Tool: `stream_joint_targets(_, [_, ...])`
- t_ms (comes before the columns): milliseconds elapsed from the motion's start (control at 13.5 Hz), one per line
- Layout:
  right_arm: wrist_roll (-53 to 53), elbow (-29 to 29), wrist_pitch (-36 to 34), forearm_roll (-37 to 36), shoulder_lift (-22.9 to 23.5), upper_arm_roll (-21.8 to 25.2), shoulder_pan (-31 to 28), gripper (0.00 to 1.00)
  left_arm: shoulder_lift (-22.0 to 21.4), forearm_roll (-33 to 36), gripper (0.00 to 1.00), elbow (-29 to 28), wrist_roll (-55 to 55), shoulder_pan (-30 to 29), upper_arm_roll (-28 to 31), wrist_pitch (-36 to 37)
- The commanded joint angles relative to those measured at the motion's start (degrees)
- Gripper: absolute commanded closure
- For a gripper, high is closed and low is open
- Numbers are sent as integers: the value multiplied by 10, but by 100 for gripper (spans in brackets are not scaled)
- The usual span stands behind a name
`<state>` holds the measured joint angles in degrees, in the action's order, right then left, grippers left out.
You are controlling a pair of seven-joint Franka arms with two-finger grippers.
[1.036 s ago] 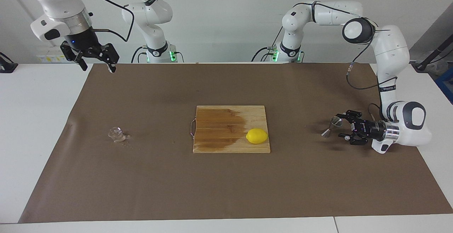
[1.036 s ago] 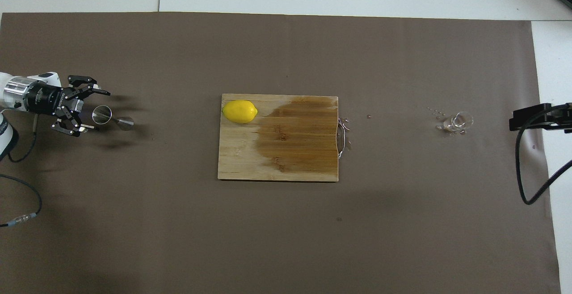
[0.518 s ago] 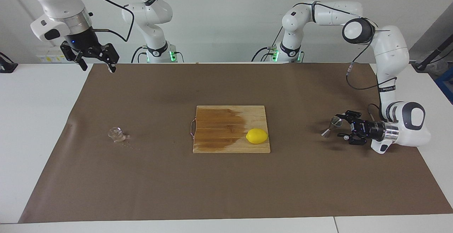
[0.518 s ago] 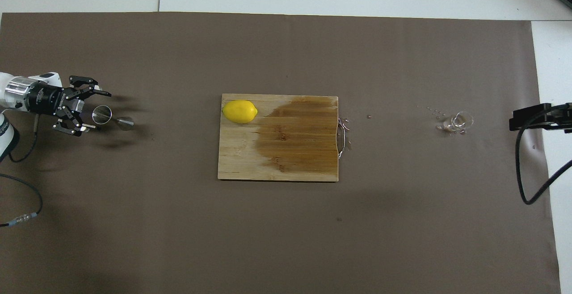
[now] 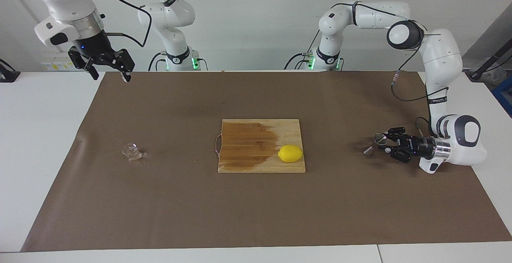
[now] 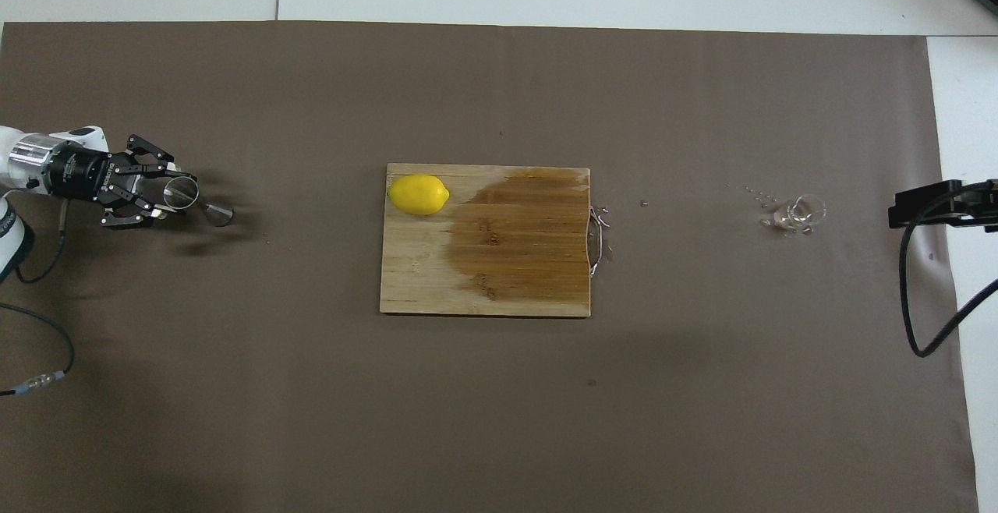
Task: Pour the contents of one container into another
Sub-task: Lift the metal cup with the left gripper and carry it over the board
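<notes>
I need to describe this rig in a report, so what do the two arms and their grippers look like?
Both arms are glossy white with rounded joints, dark grey joint caps and silver wrist rings. The left gripper and right gripper are black linkage types. Loose black cables run along each arm.

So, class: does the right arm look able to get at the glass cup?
Probably yes: the right pincer hangs open, and nothing stands between it and the glass cup.

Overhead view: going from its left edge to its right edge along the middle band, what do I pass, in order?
Left gripper, shut on the jigger → lemon → cutting board → glass cup → right gripper, open and waiting.
</notes>
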<state>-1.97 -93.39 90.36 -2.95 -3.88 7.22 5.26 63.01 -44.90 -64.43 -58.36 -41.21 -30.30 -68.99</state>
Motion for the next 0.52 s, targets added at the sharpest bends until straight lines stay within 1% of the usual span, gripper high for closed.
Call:
stream_joint_targets(0, [-8,5,-7,5,0,-2,-3,0,9,-4,65,12,-11,2,-1,11])
stream_joint_targets(148, [-8,5,-7,5,0,-2,-3,0,9,-4,67,12,-11,3,-1,11])
stream_joint_targets(444, [-8,5,-7,5,0,-2,-3,0,5,-6,67,14,-20,15,-5,15])
